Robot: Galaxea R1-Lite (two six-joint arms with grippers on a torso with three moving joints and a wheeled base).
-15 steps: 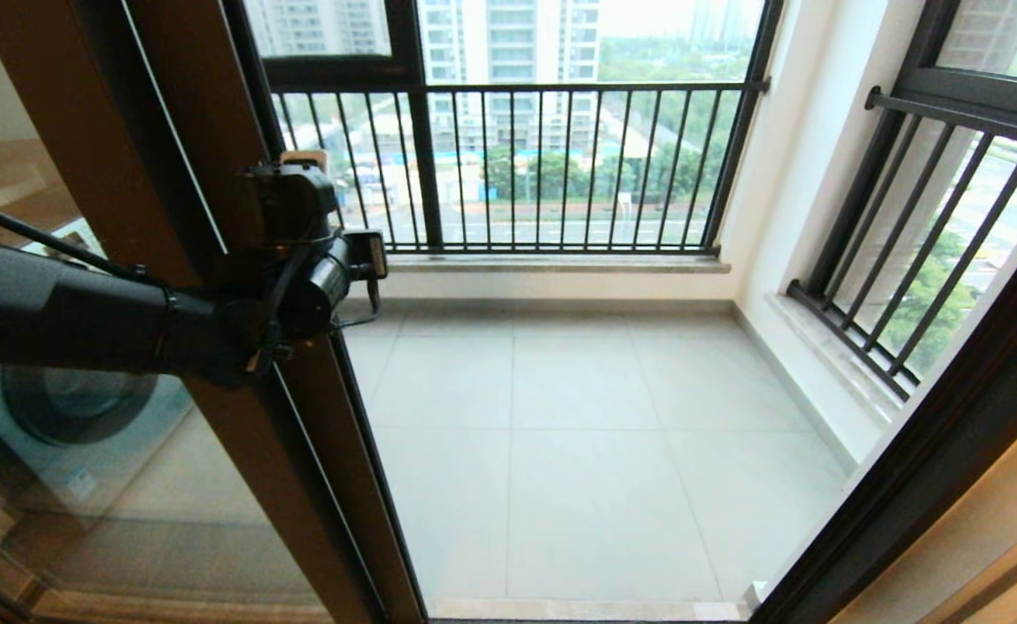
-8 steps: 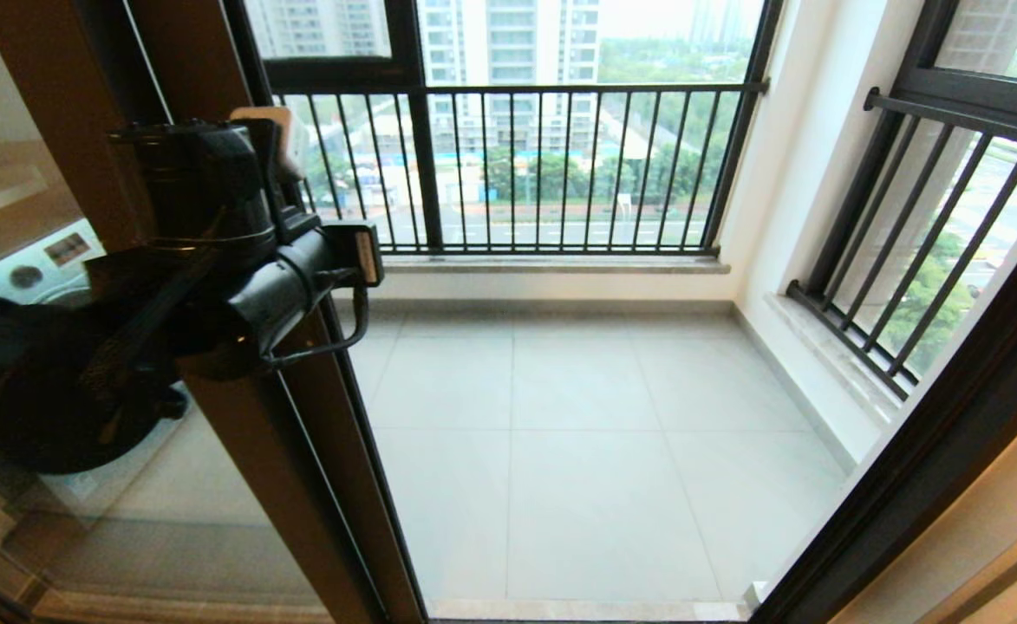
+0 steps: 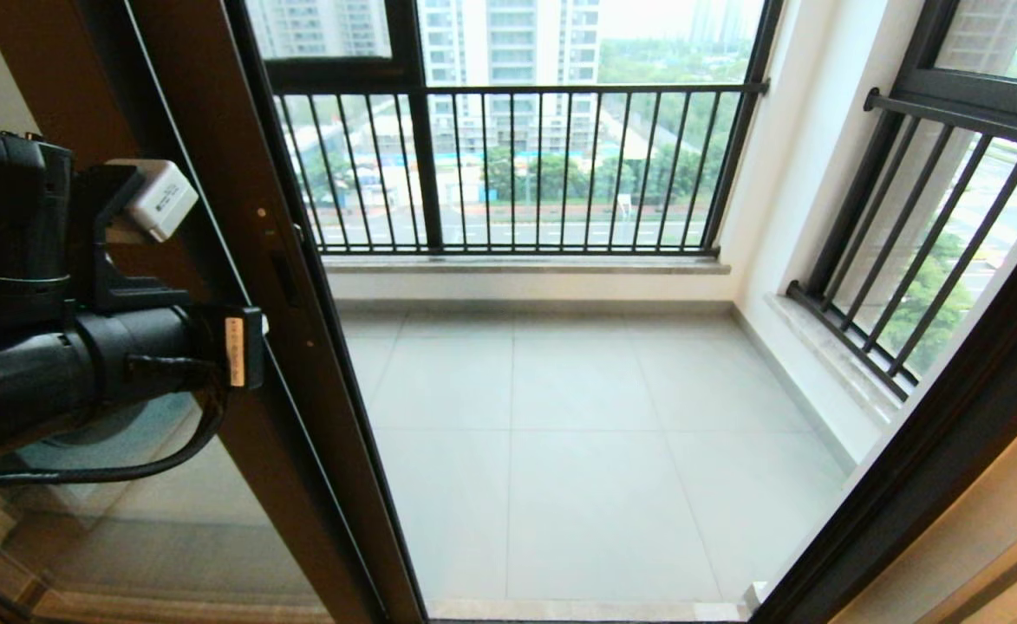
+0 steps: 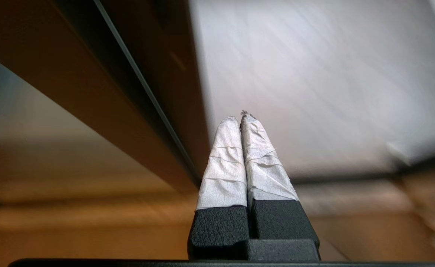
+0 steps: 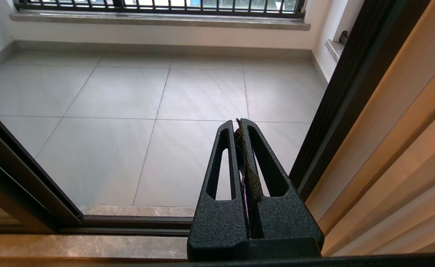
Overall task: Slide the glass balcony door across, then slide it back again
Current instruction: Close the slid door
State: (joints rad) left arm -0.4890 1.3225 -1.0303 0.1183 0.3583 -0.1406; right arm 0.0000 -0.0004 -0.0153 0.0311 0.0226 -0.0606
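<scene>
**A:** Status? Where's the glass balcony door (image 3: 239, 286)?

**B:** Parked at the left of the opening, doorway wide open onto the tiled balcony floor (image 3: 595, 451). Its brown frame runs diagonally through the head view, handle slot (image 3: 285, 279) on the frame's inner face, nothing in it.

**A:** Left gripper (image 4: 241, 118)?

**B:** Closed, tape-wrapped fingers (image 4: 224, 163) pressed together, holding nothing. In the wrist view the tips sit just beside the frame edge; can't tell if they touch it. In the head view only the left arm's wrist and camera housing show, at the far left in front of the glass, reaching just beside the slot.

**A:** Right?

**B:** Right gripper (image 5: 239, 126) closed and empty, hanging low over the threshold track (image 5: 128, 222) by the right jamb (looks parked).

**A:** Risks?

**B:** Main one: closed fingers pushing on a smooth frame. If the push comes off-angle, the tips skate along the frame and the door stays put. The slot is narrow, so a small misalignment means jabbing the frame instead of hooking in.

**A:** Anything else?

**B:** The wrist housing is close to the glass. A wide swing toward the slot could knock the pane. A hard shove could also run the door into the right jamb near the idle gripper.
</scene>
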